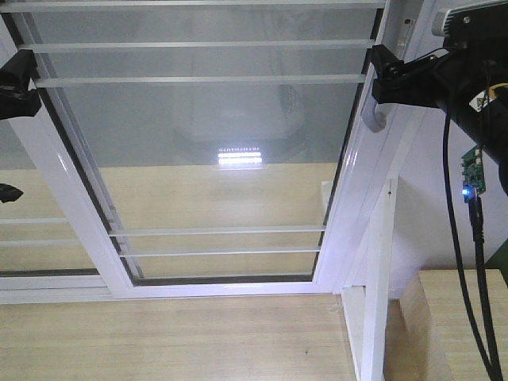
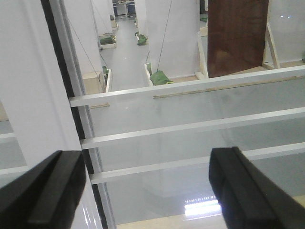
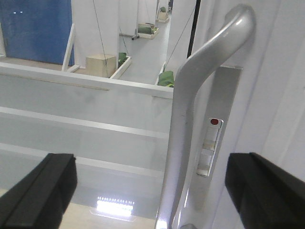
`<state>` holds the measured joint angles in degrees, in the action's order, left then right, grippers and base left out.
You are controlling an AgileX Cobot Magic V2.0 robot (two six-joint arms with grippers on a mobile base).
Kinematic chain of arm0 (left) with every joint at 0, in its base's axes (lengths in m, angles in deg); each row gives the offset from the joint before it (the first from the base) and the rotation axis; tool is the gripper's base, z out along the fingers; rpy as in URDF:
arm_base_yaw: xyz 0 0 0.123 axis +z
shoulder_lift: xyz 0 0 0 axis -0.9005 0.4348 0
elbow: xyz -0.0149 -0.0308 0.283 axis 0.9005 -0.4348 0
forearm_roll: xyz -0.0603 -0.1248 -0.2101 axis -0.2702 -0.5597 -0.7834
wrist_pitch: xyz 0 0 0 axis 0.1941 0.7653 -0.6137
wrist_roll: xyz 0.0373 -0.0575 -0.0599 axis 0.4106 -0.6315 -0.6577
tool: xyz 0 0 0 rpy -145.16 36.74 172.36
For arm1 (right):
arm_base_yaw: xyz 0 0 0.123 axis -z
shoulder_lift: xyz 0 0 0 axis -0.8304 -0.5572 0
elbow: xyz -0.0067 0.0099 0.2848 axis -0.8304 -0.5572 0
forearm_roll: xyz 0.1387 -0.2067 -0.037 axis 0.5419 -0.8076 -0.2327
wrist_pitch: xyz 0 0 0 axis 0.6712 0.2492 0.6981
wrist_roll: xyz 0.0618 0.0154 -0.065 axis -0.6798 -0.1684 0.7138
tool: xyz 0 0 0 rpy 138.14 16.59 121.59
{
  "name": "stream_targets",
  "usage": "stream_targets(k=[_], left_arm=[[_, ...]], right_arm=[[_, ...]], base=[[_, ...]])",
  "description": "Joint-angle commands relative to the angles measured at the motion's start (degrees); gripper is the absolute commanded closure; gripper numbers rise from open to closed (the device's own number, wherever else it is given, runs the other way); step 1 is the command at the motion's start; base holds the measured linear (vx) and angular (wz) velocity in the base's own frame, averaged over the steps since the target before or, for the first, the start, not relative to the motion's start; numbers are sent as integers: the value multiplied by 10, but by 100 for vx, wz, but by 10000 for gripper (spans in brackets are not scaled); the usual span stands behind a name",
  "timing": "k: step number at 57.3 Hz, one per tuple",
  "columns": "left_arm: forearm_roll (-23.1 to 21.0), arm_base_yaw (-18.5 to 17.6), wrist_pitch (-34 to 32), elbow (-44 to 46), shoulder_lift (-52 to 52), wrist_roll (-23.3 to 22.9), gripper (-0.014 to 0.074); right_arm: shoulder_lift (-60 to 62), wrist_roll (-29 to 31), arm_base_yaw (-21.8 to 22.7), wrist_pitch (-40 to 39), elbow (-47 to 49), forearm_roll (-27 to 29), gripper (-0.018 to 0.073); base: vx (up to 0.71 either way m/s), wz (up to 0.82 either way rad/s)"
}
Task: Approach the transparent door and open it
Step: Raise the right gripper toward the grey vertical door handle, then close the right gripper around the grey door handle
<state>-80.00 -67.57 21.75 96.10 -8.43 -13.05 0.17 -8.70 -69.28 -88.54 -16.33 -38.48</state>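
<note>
The transparent door (image 1: 214, 159) fills the front view: clear glass in a white frame with thin white bars. Its curved grey handle (image 1: 373, 119) sits on the right stile. My right gripper (image 1: 386, 75) is open, right at the handle. In the right wrist view its fingers (image 3: 40, 191) stand wide apart on either side of the handle (image 3: 200, 95), not touching it, with the door glass (image 3: 95, 109) to the left. My left gripper (image 1: 17, 83) is open and empty at the door's left stile. In the left wrist view it (image 2: 145, 157) faces the glass (image 2: 190, 114).
A handleless glass panel (image 1: 32, 198) overlaps on the left. A white frame post (image 1: 377, 278) and a wooden board (image 1: 444, 317) stand at the right. There is wood floor (image 1: 159, 341) below. A latch with a red dot (image 3: 212, 143) sits beside the handle. Cables (image 1: 476, 238) hang from my right arm.
</note>
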Motion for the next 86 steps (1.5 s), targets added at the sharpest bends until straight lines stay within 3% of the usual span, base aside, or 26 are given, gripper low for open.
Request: stream_targets(k=[1,5,15,25,58,74,86], left_arm=[[-29,-1,-44,20,-10,-6,-57],[-49,-1,-45,20,-10,-4,-45],[-49,-1,-48,20,-10,-4,-9],[-49,-1,-54,20,-10,-4,8],[-47,-1,-58,20,-10,-4,8],[-47,-1,-57,20,-10,-4,8],[-47,-1,-57,20,-10,-4,8]], right_arm=[[-7,5,2,-71,24,11,-156],[-30,5,2,-105,27,12,-141],[-87,6,2,-210,27,32,-108],[-138,23,2,-243,27,63,-69],[-259,54,2,-218,161,55,-43],[-268,93,11,-217,171,90,-35],[-271,42,37,-215,171,67,-35]], base=[[0,0],[0,0],[0,0],[0,0],[0,0],[0,0],[0,0]])
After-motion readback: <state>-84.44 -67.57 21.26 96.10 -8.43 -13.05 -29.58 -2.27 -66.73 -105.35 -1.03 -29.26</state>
